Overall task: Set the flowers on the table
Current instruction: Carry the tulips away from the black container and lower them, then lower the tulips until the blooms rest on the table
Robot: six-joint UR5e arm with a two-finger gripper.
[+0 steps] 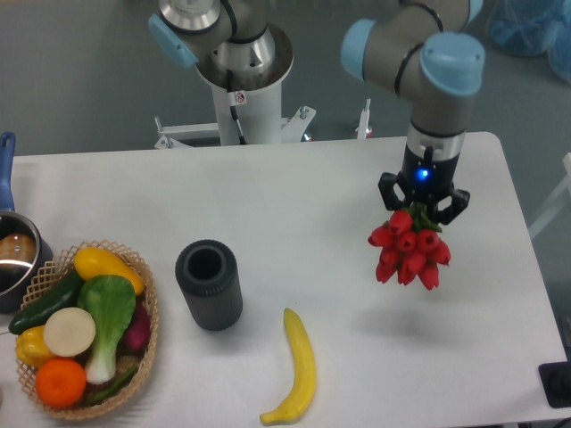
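Observation:
The flowers [409,251] are a bunch of red closed tulip buds with a bit of green stem showing at the top. They hang buds-down from my gripper [422,209], which is shut on their stems, above the right part of the white table [321,196]. A faint shadow lies on the table below and right of the buds, so the bunch is held clear of the surface. The fingertips are mostly hidden by the buds and the black gripper body.
A dark grey cylindrical cup [209,284] stands left of centre. A yellow banana [298,368] lies near the front edge. A wicker basket [143,357] of vegetables and fruit sits front left, with a pot [12,254] behind it. The robot base [243,80] stands behind the table.

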